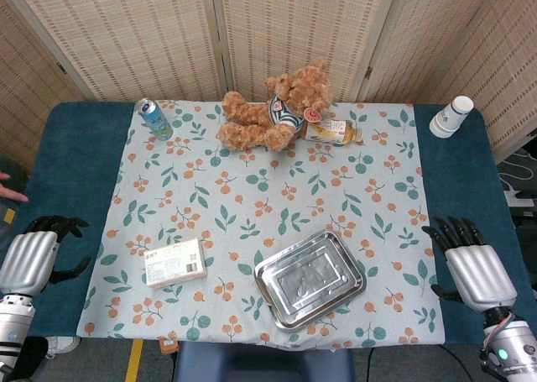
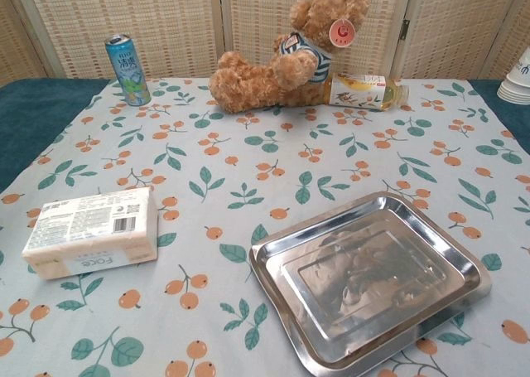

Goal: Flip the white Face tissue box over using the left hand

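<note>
From the head view, the robot's left hand (image 1: 38, 252) hovers at the table's left edge above the dark teal cloth (image 1: 71, 180), fingers apart and holding nothing. The right hand (image 1: 471, 264) hovers above the opposite edge, likewise spread and empty. The white rectangular Face tissue box (image 1: 174, 263) lies flat on the floral tablecloth (image 1: 277, 206), well apart from the left hand and left of the shiny steel tray (image 1: 310, 278).

From the chest view, neither hand shows. The tissue box (image 2: 93, 230) lies label-side up near the left edge, the brown teddy bear (image 2: 281, 58) and blue drink can (image 2: 127, 69) behind.
</note>
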